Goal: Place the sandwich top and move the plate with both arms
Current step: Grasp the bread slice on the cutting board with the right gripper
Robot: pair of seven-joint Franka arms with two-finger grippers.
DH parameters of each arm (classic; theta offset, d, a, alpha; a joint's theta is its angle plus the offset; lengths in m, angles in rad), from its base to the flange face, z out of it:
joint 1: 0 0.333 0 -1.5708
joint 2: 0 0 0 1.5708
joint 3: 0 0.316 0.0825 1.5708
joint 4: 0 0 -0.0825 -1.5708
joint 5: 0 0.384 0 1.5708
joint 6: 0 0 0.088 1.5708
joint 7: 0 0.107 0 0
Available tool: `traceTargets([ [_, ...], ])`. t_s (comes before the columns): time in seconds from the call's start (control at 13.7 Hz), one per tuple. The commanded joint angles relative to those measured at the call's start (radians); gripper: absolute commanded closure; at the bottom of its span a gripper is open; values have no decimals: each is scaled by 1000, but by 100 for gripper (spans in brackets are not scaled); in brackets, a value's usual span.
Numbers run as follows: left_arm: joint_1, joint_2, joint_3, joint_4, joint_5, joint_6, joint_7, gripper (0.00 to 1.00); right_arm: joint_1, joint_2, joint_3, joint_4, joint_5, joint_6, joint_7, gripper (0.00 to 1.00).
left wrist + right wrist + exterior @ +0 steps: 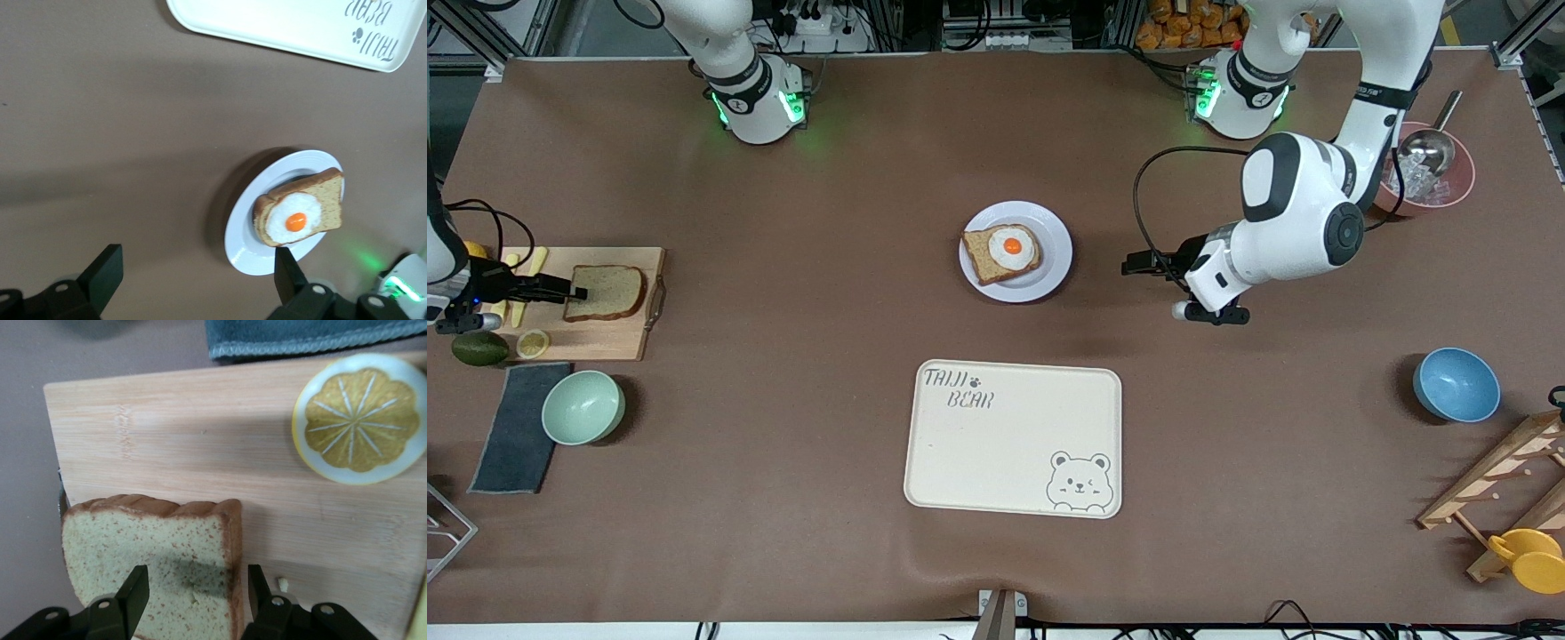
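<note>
Right wrist view shows the right end effector spread wide astride the sandwich top, which lies flat on the wooden cutting board at the right arm's end of the surface; pickup looks not yet done. Next comes closing on the crust edge. Over bare surface beside the plate with the egg slice, the left end effector waits, fingers parted.

Brown sandwich top, pale lavender-white plate
</note>
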Motion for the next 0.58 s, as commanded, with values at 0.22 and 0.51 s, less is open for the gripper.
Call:
traceTargets([
  [0.22,-7,11,-4,-8,-43,28,15,0,-22,16,15,11,20,-2,-66,97],
  [0.51,-11,14,-4,-7,-43,31,15,0,-17,27,16,16,25,-2,-87,100],
])
